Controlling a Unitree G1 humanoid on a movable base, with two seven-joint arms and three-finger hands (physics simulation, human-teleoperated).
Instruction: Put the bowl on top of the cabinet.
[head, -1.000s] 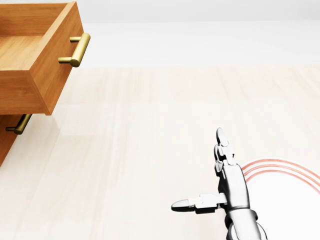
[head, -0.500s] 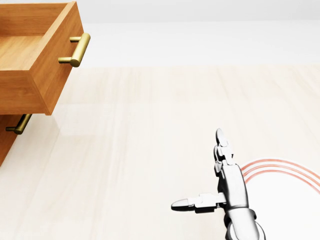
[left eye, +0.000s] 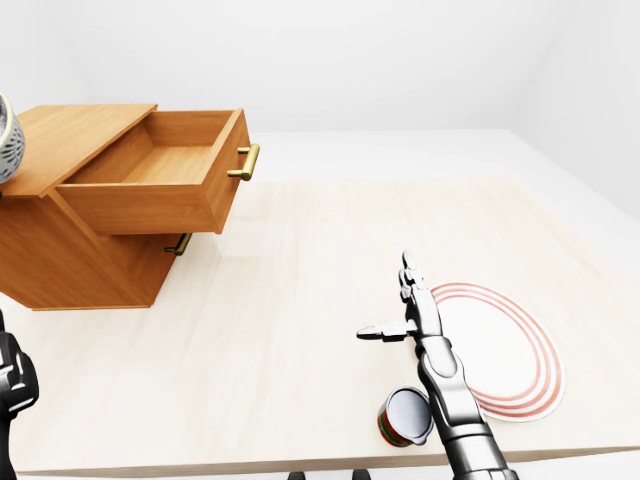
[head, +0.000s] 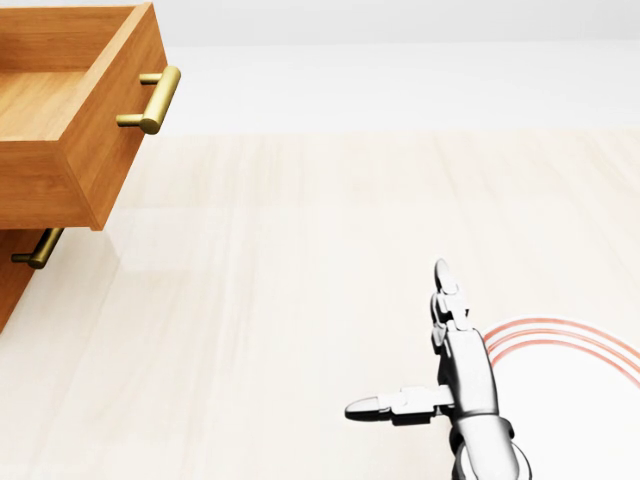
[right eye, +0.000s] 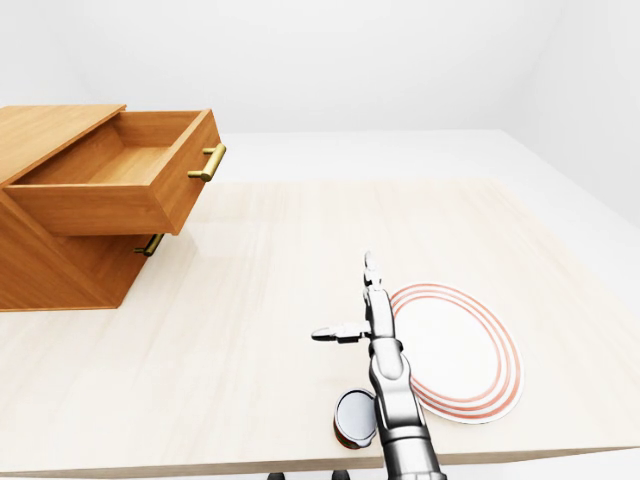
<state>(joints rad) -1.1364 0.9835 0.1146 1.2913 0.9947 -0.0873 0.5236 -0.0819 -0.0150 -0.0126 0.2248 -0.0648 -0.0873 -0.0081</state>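
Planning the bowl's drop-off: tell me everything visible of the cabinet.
The cabinet is a brown wooden box standing on the pale table at the left-eye view's upper left. Its top drawer is pulled out and looks empty, with a brass bar handle; a second handle shows beneath it on a shut drawer. A white latticed thing, cut off by the view's edge, shows at its flat top.

A wooden cabinet (left eye: 90, 250) stands at the left of the pale table (left eye: 270, 330), its top drawer (left eye: 165, 190) pulled out; a white latticed bowl (left eye: 6, 140) shows at the left edge, over the cabinet's top; the right hand (left eye: 412, 318), fingers spread, is at the left rim of a red-ringed plate (left eye: 510, 350); a can (left eye: 405, 417) sits beside its wrist
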